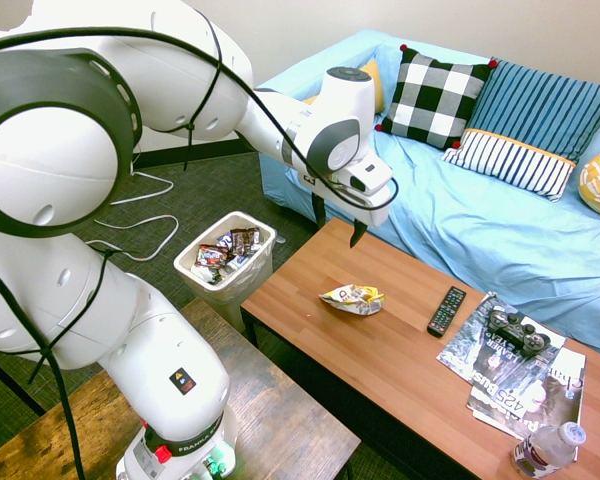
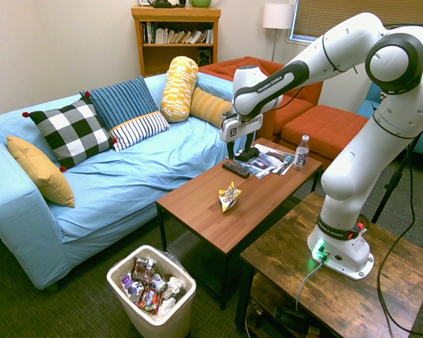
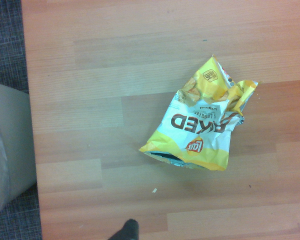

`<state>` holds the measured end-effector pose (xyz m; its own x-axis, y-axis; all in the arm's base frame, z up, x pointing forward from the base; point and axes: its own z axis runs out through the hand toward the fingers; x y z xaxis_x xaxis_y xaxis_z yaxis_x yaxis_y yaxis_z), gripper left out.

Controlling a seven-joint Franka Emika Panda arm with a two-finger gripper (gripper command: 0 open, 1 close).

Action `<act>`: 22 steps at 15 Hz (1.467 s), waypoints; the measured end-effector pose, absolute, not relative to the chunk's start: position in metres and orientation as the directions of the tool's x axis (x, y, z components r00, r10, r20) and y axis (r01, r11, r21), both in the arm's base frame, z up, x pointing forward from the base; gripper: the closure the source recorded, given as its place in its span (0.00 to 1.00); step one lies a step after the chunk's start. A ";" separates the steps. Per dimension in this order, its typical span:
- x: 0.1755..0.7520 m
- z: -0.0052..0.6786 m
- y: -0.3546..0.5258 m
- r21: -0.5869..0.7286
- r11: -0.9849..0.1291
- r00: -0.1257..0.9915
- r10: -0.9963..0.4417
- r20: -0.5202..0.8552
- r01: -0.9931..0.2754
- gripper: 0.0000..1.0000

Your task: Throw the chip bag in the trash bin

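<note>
Carpeted living room, blue sofa [image 1: 480, 210] behind a low wooden bench [image 1: 380, 350]. Left of centre in the first exterior view the trash bin [image 1: 195, 282] stands on the floor just off the bench's end, already holding wrappers. Right of it, mid-frame, the claw [image 1: 335, 222] hangs well above the wood, pointing down, jaws wide and empty. Below and slightly right lies the chip bag [image 1: 352, 298], crumpled on the bench, apart from the remote [image 1: 447, 310] further right. The approach is in hand, by my reading; next the claw must descend onto the bag and close.
</note>
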<state>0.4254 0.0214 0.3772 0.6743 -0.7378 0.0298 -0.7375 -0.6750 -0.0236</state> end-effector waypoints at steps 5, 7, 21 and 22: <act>0.438 0.358 0.030 -0.033 -0.671 0.671 -0.741 0.016 -0.741 0.00; 0.449 0.320 0.021 0.003 -0.633 0.633 -0.774 -0.026 -0.774 0.00; 0.517 0.113 -0.012 0.175 -0.500 0.486 -0.866 -0.119 -0.848 1.00; 0.518 0.109 -0.013 0.169 -0.492 0.479 -0.870 -0.116 -0.854 1.00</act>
